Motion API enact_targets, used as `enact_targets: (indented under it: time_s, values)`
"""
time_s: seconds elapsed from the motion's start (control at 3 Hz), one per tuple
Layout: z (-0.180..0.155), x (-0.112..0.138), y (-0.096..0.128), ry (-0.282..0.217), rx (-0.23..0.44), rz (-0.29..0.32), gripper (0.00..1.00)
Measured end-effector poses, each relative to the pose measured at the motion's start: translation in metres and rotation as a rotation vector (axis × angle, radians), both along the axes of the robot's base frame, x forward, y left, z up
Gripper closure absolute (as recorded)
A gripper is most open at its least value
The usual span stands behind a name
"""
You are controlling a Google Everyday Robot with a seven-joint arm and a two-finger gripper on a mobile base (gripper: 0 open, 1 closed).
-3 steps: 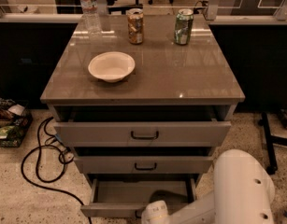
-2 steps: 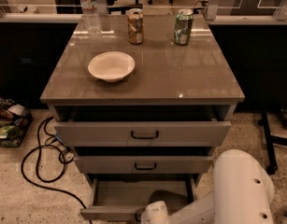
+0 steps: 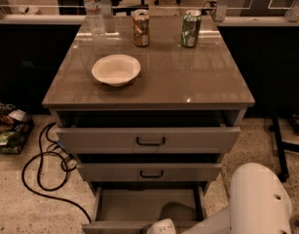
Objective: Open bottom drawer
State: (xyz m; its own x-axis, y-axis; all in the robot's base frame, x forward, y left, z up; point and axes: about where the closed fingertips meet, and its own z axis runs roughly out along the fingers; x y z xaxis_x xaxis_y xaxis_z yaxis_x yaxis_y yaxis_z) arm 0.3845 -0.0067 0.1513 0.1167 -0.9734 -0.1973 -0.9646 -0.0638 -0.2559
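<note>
The grey cabinet has three drawers. The bottom drawer (image 3: pixel 139 206) is pulled well out, showing its plain grey shallow tray; its front edge lies at the bottom of the view and its handle is out of sight. The middle drawer front (image 3: pixel 151 172) and top drawer front (image 3: pixel 149 139), each with a black bar handle, stand slightly out. My white arm (image 3: pixel 258 201) reaches in from the lower right. The gripper (image 3: pixel 161 226) sits at the bottom drawer's front edge, mostly cut off by the frame's bottom.
On the cabinet top (image 3: pixel 188 77) stand a white bowl (image 3: pixel 116 69), a water bottle (image 3: pixel 93 6), a brown can (image 3: pixel 140 27) and a green can (image 3: pixel 191 28). A black cable (image 3: pixel 39 172) loops on the floor at left. A black stand leg (image 3: pixel 280 150) is at right.
</note>
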Motion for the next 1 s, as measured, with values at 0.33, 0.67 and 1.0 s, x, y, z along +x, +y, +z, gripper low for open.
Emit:
enact_targets:
  time_s: [0.33, 0.67, 1.0]
  values:
    - [0.003, -0.023, 0.001, -0.037, 0.005, 0.014, 1.00]
    - [0.004, -0.028, 0.002, -0.044, 0.007, 0.015, 1.00]
    - [0.010, -0.062, 0.002, -0.092, 0.009, 0.034, 1.00]
